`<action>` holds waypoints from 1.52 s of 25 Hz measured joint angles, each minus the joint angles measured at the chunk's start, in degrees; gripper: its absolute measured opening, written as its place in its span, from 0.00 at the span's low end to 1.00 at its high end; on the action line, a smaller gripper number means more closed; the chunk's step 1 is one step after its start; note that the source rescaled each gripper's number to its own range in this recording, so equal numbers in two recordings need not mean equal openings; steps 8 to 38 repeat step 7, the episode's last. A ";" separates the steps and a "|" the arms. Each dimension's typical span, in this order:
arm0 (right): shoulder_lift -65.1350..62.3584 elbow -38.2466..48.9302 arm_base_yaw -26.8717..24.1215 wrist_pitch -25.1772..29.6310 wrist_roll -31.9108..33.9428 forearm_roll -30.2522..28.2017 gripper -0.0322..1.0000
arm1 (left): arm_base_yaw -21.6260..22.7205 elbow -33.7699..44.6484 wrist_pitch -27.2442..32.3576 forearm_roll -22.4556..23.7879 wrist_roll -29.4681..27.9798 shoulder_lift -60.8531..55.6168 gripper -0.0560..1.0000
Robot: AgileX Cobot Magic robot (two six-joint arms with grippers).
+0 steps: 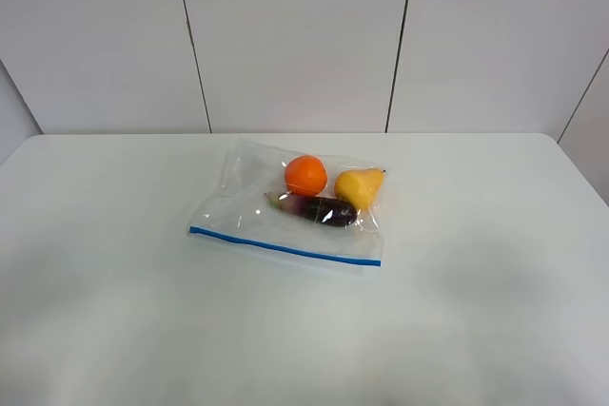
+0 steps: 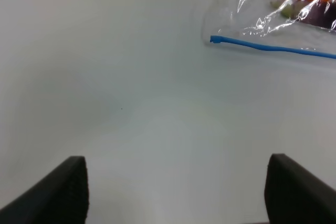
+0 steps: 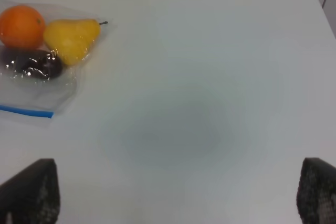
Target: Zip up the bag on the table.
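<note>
The clear plastic bag (image 1: 249, 199) lies flat in the middle of the white table (image 1: 114, 311). Its blue zipper strip (image 1: 284, 246) runs along the near edge. Inside it are an orange (image 1: 305, 175), a yellow pear (image 1: 359, 185) and a purple eggplant (image 1: 322, 208). Neither gripper shows in the exterior high view. In the left wrist view the left gripper (image 2: 176, 192) is open above bare table, with the zipper's left end (image 2: 262, 46) ahead of it. In the right wrist view the right gripper (image 3: 176, 198) is open, with the bag's right end (image 3: 42, 85) off to one side.
A grey panelled wall (image 1: 295, 35) stands behind the table's far edge. The table's rounded far corners show at left and right.
</note>
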 joint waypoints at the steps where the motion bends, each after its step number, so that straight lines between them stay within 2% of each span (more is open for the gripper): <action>1: 0.00 0.00 0.00 0.00 0.00 0.00 1.00 | 0.00 0.00 0.00 0.00 0.00 0.00 0.88; 38: 0.00 0.00 0.00 0.00 0.00 0.00 1.00 | 0.00 0.00 0.00 0.00 0.00 0.00 0.88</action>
